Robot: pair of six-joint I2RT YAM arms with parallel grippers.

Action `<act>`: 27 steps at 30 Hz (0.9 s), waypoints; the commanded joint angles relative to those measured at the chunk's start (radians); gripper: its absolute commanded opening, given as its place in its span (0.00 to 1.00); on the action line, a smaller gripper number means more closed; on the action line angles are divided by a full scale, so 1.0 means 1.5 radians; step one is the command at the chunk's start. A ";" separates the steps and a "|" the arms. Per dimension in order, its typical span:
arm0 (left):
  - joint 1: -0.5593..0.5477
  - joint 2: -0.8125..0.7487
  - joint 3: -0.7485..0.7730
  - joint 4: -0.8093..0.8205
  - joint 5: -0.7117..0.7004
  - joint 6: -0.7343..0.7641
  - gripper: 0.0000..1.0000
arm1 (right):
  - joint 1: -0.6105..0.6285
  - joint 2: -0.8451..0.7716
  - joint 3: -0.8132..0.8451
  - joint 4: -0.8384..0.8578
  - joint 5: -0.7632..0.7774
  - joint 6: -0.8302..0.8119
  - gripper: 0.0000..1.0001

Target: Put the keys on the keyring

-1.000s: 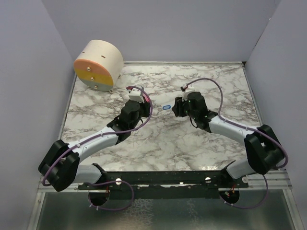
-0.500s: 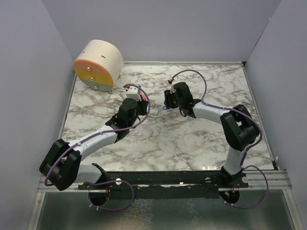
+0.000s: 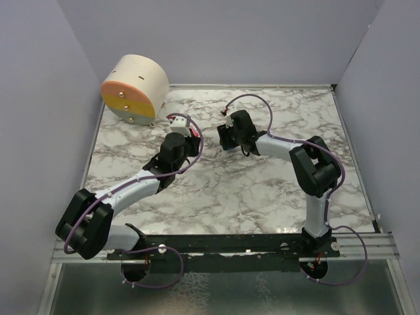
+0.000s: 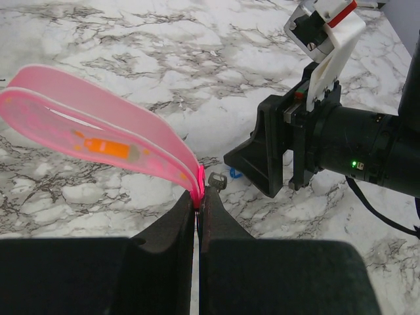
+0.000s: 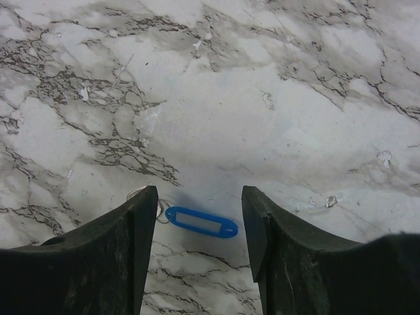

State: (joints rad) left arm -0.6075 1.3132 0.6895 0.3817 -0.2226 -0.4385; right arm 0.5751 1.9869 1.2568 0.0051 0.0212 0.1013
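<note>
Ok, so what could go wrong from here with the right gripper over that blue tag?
The blue tag lies flat on the marble between the right gripper's open jaws, so closing may skid it away rather than lift it. Its thin ring sits right beside one finger and could get pinned. The left gripper pinches the pink strap only near one end, so it might pivot.
</note>
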 commanded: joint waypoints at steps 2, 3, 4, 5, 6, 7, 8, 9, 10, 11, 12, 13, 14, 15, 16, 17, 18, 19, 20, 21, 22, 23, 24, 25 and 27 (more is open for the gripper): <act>0.009 -0.001 -0.008 0.027 0.022 0.005 0.00 | 0.004 0.019 0.031 -0.010 -0.050 -0.024 0.55; 0.009 -0.001 -0.008 0.027 0.023 0.005 0.00 | 0.004 0.022 0.034 -0.013 -0.054 -0.027 0.55; 0.010 -0.001 -0.009 0.027 0.024 0.005 0.00 | 0.004 0.024 0.036 -0.015 -0.060 -0.031 0.55; 0.011 -0.001 -0.010 0.027 0.025 0.004 0.00 | 0.004 0.026 0.039 -0.015 -0.066 -0.034 0.55; 0.011 -0.002 -0.010 0.027 0.026 0.004 0.00 | 0.003 0.028 0.040 -0.017 -0.072 -0.039 0.55; 0.012 -0.002 -0.010 0.027 0.027 0.004 0.00 | 0.003 0.031 0.043 -0.019 -0.079 -0.042 0.55; 0.012 -0.002 -0.010 0.028 0.027 0.004 0.00 | 0.003 0.034 0.046 -0.022 -0.081 -0.045 0.55; 0.013 -0.002 -0.010 0.027 0.028 0.004 0.00 | 0.003 0.037 0.050 -0.026 -0.085 -0.046 0.54; 0.013 -0.002 -0.011 0.027 0.028 0.004 0.00 | 0.003 0.039 0.053 -0.031 -0.089 -0.049 0.54; 0.013 -0.003 -0.011 0.027 0.030 0.004 0.00 | 0.003 0.042 0.055 -0.036 -0.092 -0.051 0.54; 0.014 -0.004 -0.011 0.027 0.030 0.004 0.00 | 0.003 0.043 0.056 -0.038 -0.095 -0.053 0.54; 0.014 -0.006 -0.012 0.027 0.029 0.004 0.00 | 0.003 0.043 0.056 -0.039 -0.100 -0.054 0.53; 0.015 -0.007 -0.013 0.027 0.030 0.004 0.00 | 0.003 0.044 0.055 -0.040 -0.106 -0.056 0.53; 0.016 -0.009 -0.014 0.027 0.030 0.004 0.00 | 0.003 0.045 0.055 -0.043 -0.110 -0.058 0.52; 0.017 -0.011 -0.015 0.027 0.029 0.005 0.00 | 0.003 0.046 0.056 -0.045 -0.112 -0.060 0.52; 0.017 -0.012 -0.016 0.027 0.030 0.004 0.00 | 0.002 0.048 0.056 -0.049 -0.113 -0.061 0.51; 0.018 -0.013 -0.017 0.027 0.031 0.004 0.00 | 0.002 0.049 0.057 -0.053 -0.114 -0.063 0.50; 0.019 -0.014 -0.017 0.027 0.031 0.004 0.00 | 0.002 0.051 0.058 -0.055 -0.115 -0.063 0.49; 0.019 -0.015 -0.018 0.027 0.032 0.004 0.00 | 0.001 0.052 0.057 -0.057 -0.117 -0.063 0.48; 0.021 -0.016 -0.019 0.027 0.032 0.004 0.00 | 0.000 0.051 0.057 -0.059 -0.119 -0.064 0.47; 0.021 -0.017 -0.020 0.027 0.031 0.004 0.00 | -0.001 0.051 0.056 -0.061 -0.121 -0.064 0.46; 0.022 -0.019 -0.021 0.027 0.032 0.004 0.00 | -0.002 0.050 0.055 -0.062 -0.122 -0.064 0.45; 0.023 -0.020 -0.021 0.027 0.032 0.004 0.00 | -0.002 0.049 0.054 -0.063 -0.124 -0.065 0.44; 0.024 -0.021 -0.022 0.027 0.032 0.004 0.00 | -0.003 0.048 0.051 -0.064 -0.127 -0.065 0.42; 0.026 -0.022 -0.023 0.027 0.033 0.003 0.00 | -0.004 0.047 0.045 -0.064 -0.129 -0.065 0.40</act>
State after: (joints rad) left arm -0.5777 1.3106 0.6689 0.3950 -0.1944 -0.4385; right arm 0.5743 2.0460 1.3174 -0.0742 -0.1345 0.0181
